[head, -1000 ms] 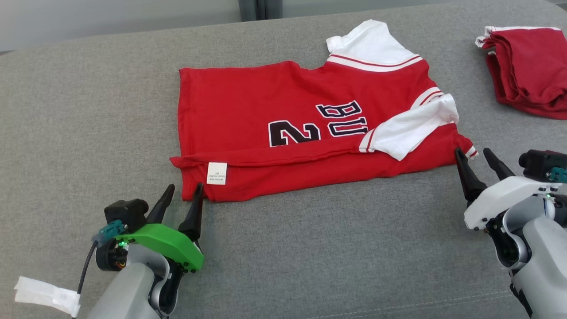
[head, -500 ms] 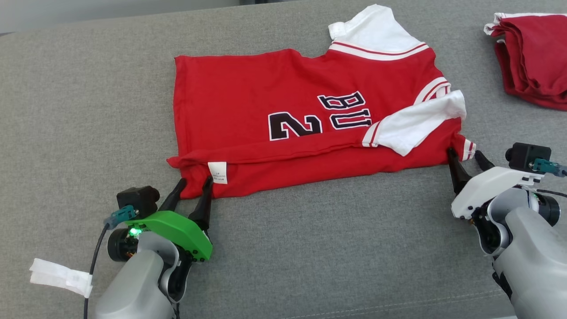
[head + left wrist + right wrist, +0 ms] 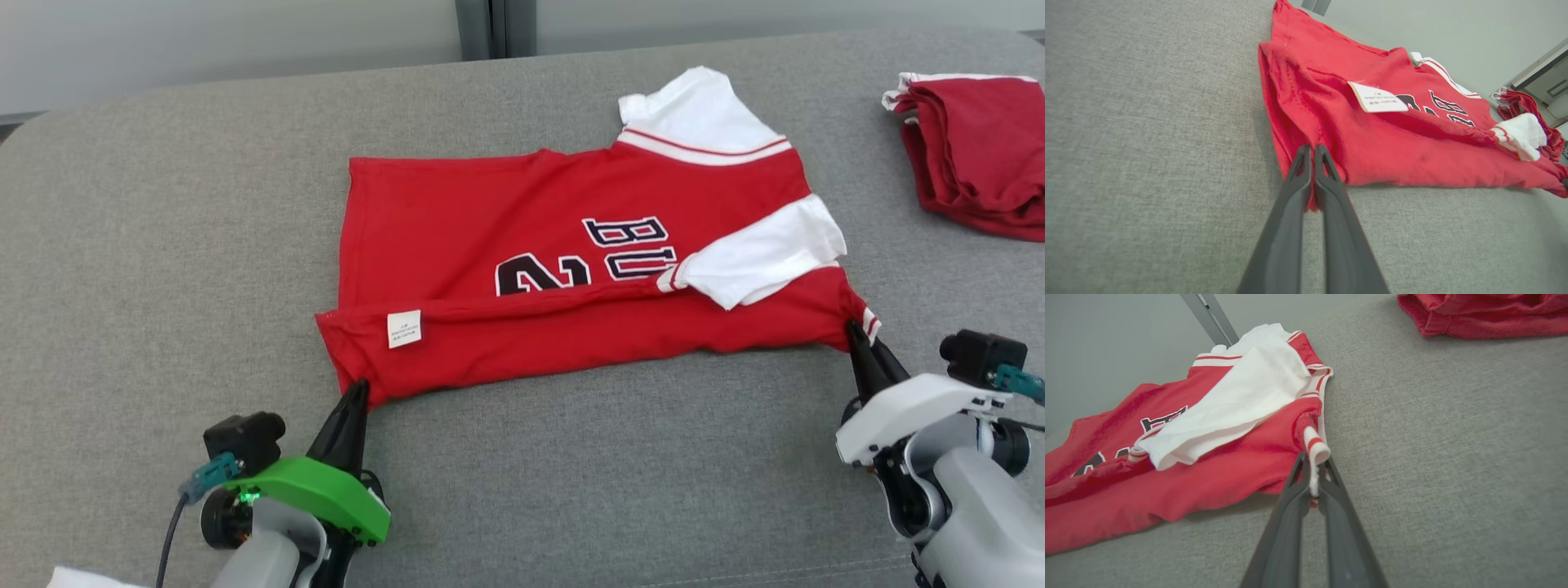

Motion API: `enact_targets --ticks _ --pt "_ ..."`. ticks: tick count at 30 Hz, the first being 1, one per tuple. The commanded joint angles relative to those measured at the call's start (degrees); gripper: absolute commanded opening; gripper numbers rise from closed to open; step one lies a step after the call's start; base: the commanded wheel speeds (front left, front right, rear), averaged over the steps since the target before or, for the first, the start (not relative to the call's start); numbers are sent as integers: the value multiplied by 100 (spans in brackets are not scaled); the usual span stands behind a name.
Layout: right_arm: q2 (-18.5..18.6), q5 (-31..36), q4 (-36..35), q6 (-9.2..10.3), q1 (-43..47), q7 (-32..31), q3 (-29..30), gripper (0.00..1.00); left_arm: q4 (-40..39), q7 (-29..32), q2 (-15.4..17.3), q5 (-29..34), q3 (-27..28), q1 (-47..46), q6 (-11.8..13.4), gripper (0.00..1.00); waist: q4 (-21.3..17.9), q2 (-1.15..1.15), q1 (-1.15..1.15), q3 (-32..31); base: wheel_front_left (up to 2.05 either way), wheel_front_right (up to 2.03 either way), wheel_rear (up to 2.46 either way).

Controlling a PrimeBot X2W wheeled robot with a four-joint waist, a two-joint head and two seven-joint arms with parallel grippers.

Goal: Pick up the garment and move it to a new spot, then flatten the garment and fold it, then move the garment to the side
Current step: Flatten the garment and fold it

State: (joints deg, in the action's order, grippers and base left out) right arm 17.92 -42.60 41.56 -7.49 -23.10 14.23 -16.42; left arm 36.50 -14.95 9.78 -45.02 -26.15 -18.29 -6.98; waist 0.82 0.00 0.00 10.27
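Gripping one garment (image 3: 571,245) at two spots on its near edge, one spot per gripper. Pinched shut with the left gripper (image 3: 357,388) on the near left hem corner, with both dark fingers pressed together and a sliver of red cloth caught between them, plain in the left wrist view. Pinched shut likewise with the right gripper (image 3: 855,331) on the near right corner, clamping a white-and-red striped trim (image 3: 1314,447) that pokes up between the fingertips in the right wrist view.

Spread lengthwise across the middle of a grey fabric surface (image 3: 163,245), red body flat, with the near long edge folded over toward the far side into one doubled band along the front.

Counting on the garment:
- Two white sleeves: a far sleeve (image 3: 706,106) sticking out past the body, and a near sleeve (image 3: 759,257) lying across the red cloth.
- One white label (image 3: 404,328) on the folded band, near the left corner.
- One dark digit "2" (image 3: 539,273), its lower part tucked under the fold.
- Two dark letters "BU" (image 3: 633,245) just beside the digit, all reading sideways from the head view.

Resting well apart at the far right: one second red garment (image 3: 976,155), folded into a stack, with a strip of white at its far corner.
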Motion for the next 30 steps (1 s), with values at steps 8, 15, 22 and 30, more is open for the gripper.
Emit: enact_targets --ticks 8,15,22,30 --pt "265 -69 -927 0 1332 3 274 0 -1020 -29 112 110 353 1184 351 0 -9 0 0 -262 0 0 0" --pt "94 75 -1462 1 1918 -313 608 100 -1397 -30 93 197 384 1610 474 100 -47 0 0 -327 0 0 0" --pt "-77 728 -2166 -1 1960 -247 902 100 -1768 -25 72 723 764 1511 583 100 -68 0 0 -457 0 0 0" --pt "-414 1626 -2988 -1 1739 -41 1066 100 -2270 -25 86 1535 1522 1291 650 100 -64 0 0 -571 0 0 0"
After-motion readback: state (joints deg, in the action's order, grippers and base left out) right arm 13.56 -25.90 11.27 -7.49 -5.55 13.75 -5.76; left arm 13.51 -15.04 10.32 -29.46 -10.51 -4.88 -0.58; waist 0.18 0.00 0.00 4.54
